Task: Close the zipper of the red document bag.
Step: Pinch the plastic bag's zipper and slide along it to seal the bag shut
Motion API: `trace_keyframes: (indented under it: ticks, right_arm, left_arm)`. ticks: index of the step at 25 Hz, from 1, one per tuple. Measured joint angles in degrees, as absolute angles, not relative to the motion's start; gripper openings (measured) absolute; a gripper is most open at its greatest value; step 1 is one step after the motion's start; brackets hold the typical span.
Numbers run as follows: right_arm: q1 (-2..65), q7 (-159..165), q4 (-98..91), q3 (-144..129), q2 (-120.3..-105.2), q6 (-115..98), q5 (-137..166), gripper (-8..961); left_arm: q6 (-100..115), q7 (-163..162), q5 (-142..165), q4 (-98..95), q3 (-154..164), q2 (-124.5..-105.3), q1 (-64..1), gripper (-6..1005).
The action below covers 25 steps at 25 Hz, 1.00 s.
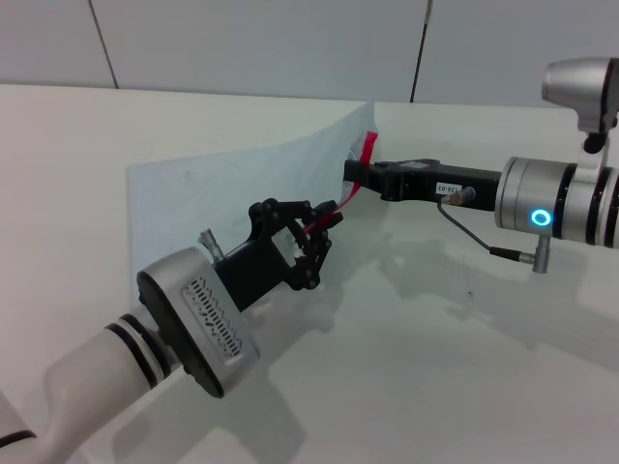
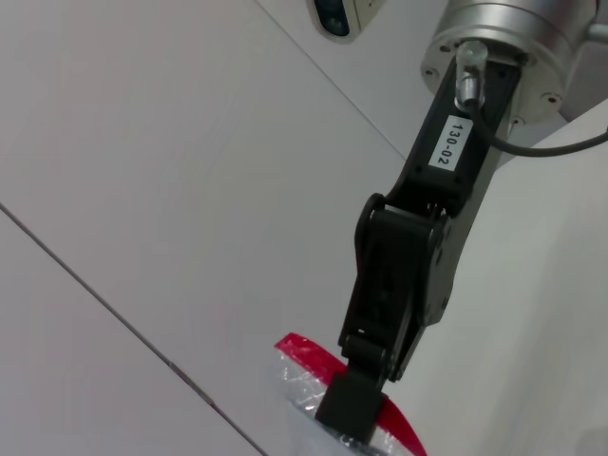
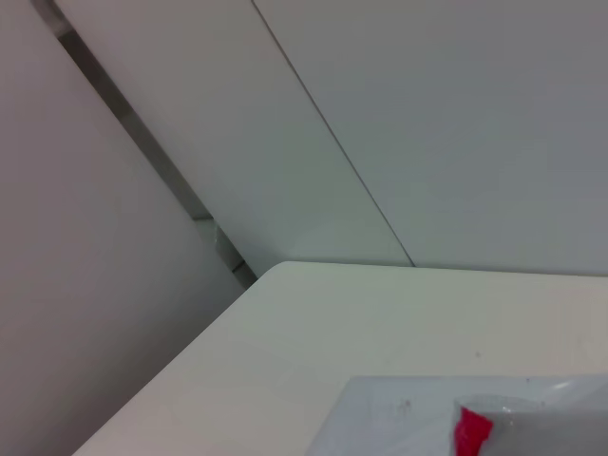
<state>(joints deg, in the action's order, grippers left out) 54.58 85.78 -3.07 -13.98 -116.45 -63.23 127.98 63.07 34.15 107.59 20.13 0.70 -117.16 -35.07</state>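
Note:
The red document bag (image 1: 232,188) is a pale translucent pouch, lifted off the white table along its right side. Its zipper (image 1: 368,146) is a red strip running down that raised edge towards my left gripper (image 1: 326,225). The left gripper is closing on the lower part of the red strip. My right gripper (image 1: 351,172) comes in from the right and is shut on the bag's upper red edge. The left wrist view shows the right gripper (image 2: 348,418) clamped on the red edge (image 2: 302,352) of the pouch. The right wrist view shows only a corner of the bag (image 3: 399,408) with a red tip (image 3: 470,432).
The white table (image 1: 435,367) stretches out in front and to the right of the arms. A grey panelled wall (image 1: 290,39) stands behind its far edge. A cable (image 1: 474,237) hangs under the right arm's wrist.

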Motion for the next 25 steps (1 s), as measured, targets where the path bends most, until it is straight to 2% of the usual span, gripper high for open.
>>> trace_keyframes:
  ticks: [11,25]
  right_arm:
    - [53.79,85.33,-3.64,-12.80,-116.35,-62.97,127.93,128]
    - [44.54,86.91,-12.05,-3.45,-115.88,-63.62,127.77,141]
  left_arm:
    - [62.84,34.19,107.48,20.13,0.76,-117.16,-35.07,78]
    - [62.81,33.93,107.48,20.13,0.97,-117.08,-34.42,75]
